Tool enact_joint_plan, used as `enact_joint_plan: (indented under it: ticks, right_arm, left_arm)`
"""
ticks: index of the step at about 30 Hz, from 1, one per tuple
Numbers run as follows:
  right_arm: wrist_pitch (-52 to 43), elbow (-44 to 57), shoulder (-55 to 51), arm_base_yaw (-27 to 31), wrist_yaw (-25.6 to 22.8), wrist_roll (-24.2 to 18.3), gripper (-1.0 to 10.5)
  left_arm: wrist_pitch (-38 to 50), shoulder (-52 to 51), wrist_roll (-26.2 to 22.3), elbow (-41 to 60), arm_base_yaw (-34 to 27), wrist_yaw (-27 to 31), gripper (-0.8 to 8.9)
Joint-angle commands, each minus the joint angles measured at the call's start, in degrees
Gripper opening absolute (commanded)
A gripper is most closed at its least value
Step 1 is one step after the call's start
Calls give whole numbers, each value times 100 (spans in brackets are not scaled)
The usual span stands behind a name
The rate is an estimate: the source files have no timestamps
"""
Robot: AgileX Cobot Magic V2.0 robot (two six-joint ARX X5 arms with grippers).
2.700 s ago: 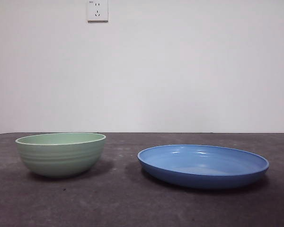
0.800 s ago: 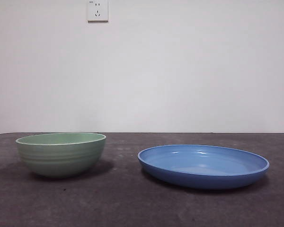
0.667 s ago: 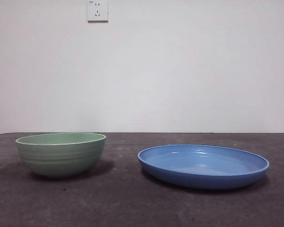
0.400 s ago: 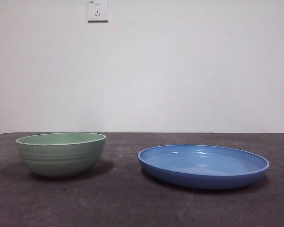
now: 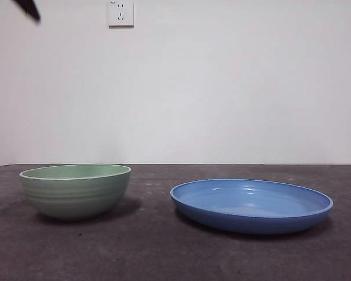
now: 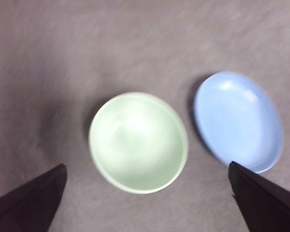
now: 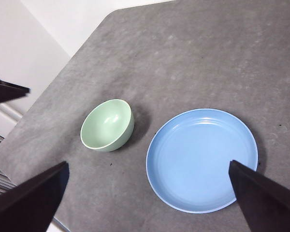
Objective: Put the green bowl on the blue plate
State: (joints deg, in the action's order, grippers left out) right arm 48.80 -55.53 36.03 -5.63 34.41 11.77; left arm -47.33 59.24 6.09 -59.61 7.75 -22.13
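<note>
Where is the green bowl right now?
The green bowl sits on the dark table, on the left in the front view, beside the blue plate but not touching it. The left gripper hangs open above it.

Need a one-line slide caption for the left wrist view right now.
Left end effector, jaws open, high above the empty green bowl, blue plate beside it, apart.
</note>
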Motion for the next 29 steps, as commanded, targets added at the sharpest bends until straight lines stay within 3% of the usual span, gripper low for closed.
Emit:
enact_joint_plan:
  ticks: [1, 14, 29]
  right_arm:
    - [-33, -105, 17, -20, 13, -42, 612]
    - [-33, -105, 17, -20, 11, -42, 612]
    - [-33, -105, 17, -20, 9, -44, 612]
  left_arm:
    - [22, 496, -111, -129, 15, 74, 530]
    - [356, 2507, -109, -129, 15, 79, 530]
    - [848, 3528, -87, -129, 66, 138, 515]
